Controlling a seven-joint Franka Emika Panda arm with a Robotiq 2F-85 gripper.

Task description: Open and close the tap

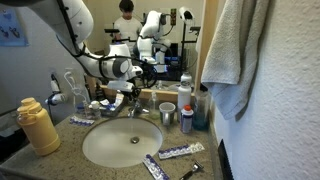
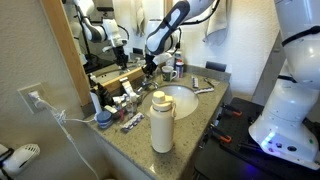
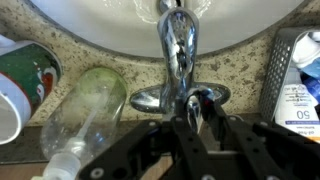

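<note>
**Gripper at tap handle**

Your gripper (image 3: 201, 115) is right at the tap (image 3: 177, 55), fingers flanking its handle, probably so 1 sideways push swings it. Can't tell if they're pinching or just straddling. The spout runs straight ahead over the basin (image 3: 100, 22). A bottle (image 3: 88, 108) lies close alongside.

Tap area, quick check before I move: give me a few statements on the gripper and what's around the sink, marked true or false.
1. The gripper is down at the tap, close to its base. True.
2. The yellow bottle stands inside the basin. False: it stands on the counter beside the basin.
3. In the wrist view, a clear bottle sits next to the tap. True.
4. The towel is draped over the basin. False: it hangs up at the side wall, off the counter.
</note>
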